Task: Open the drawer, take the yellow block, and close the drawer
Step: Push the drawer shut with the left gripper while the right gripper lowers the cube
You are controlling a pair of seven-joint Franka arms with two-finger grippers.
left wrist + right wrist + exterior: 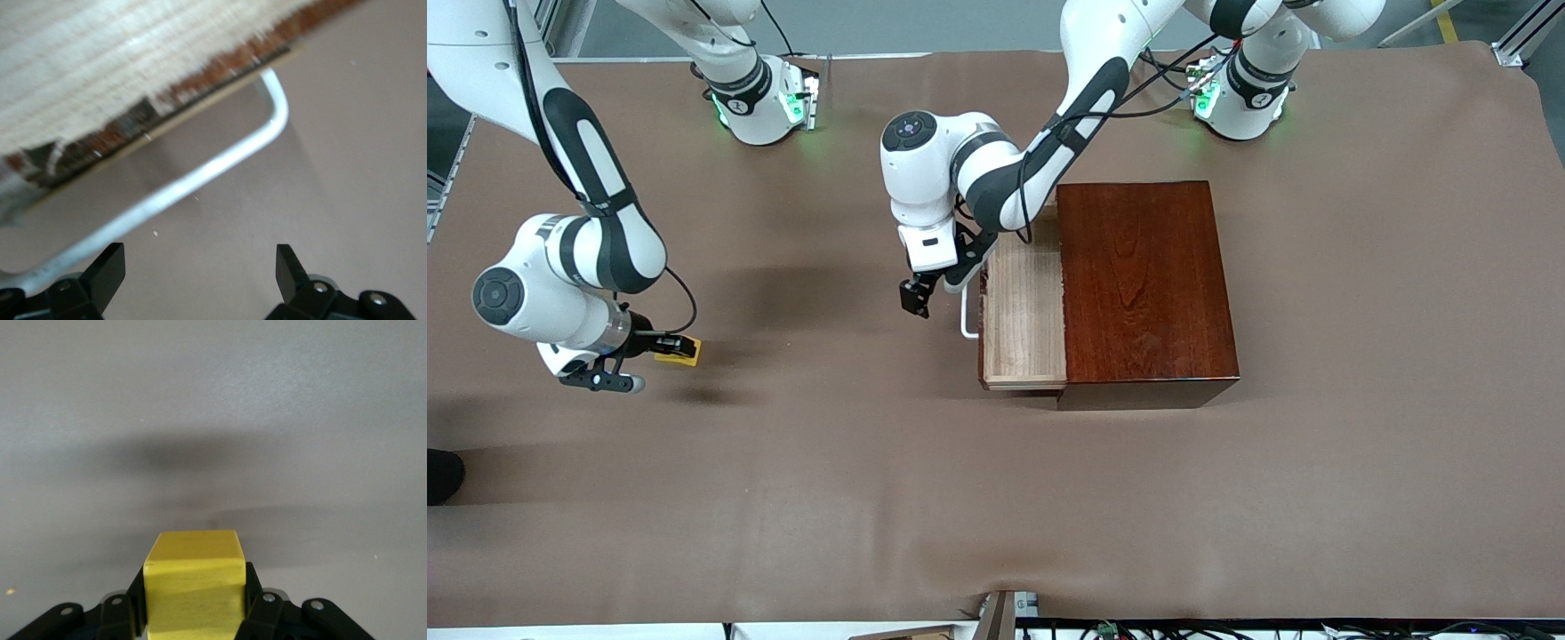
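Note:
The dark reddish-brown wooden box (pixel 1147 284) stands mid-table with its drawer (pixel 1023 311) pulled out toward the right arm's end, showing a pale wood interior with nothing visible in it. The white bar handle (pixel 967 320) sticks out from the drawer front. My left gripper (pixel 914 299) hangs open just off that handle; in the left wrist view the handle (pixel 220 170) lies ahead of the spread gripper (pixel 199 273), apart from both fingers. My right gripper (pixel 660 347) is shut on the yellow block (pixel 680 350), a little above the table at the right arm's end. The block (pixel 193 583) fills the right gripper (pixel 193 603).
Brown mat (pixel 996 498) covers the whole table. A dark object (pixel 443 476) pokes in at the table edge at the right arm's end, nearer the front camera. Both arm bases (pixel 765 107) stand along the edge farthest from the camera.

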